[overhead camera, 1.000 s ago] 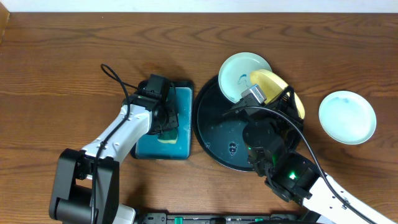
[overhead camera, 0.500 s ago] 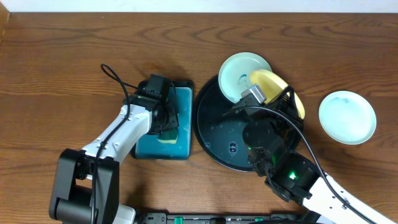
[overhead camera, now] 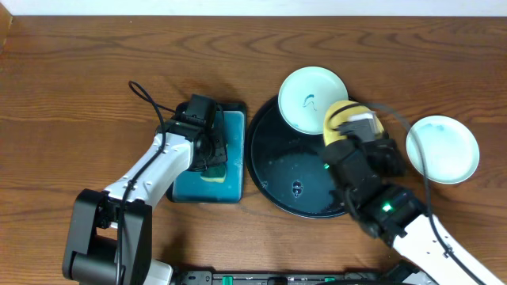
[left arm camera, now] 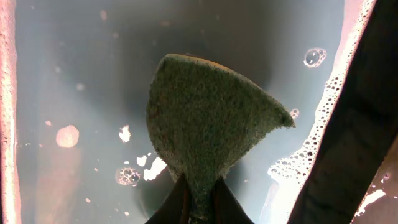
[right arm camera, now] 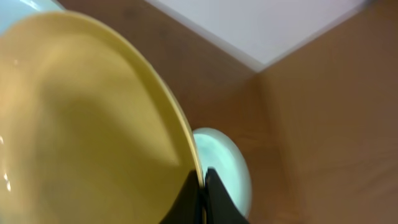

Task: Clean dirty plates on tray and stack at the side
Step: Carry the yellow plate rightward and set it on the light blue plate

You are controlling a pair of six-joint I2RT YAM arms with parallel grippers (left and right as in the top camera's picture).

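R gripper has swung round since a sec ago. It sat over the tray's right half w/ its cable draped across; now it's turned toward the tray's right rim, facing the table beyond. Yellow plate has gone with it. Before, it was held tilted above the tray's upper-right part, overlapping the mint plate. Now, from overhead, a broad yellow patch shows at the arm, just inside the tray's upper-right rim.

Wrist view: R jaws narrow, pinched on the yellow plate's rim, plate tilted rather than flat. Picture is blurred, so the arm is prob mid-move.

Mint plate is now mostly uncovered, overlapping the tray's top rim, dark smear in its middle, so not yet cleaned. Side plate sits on the table right of the tray, well apart from the rim, no smear seen from overhead. It also shows in the wrist view just past the yellow plate's edge.

L gripper hasn't shifted: jaws narrow, clamped on the sponge, down in the soapy wash tray just left of the tray.

Meaning for the task: yellow plate looks headed for the side plate to start the stack. No smear on the face that shows, but too blurred to call it clean. If so, that's one plate at the side, one in transit, mint one left to wipe. Risk: an edge pinch on a tilted, maybe wet plate could slip, and it needs levelling before it goes down
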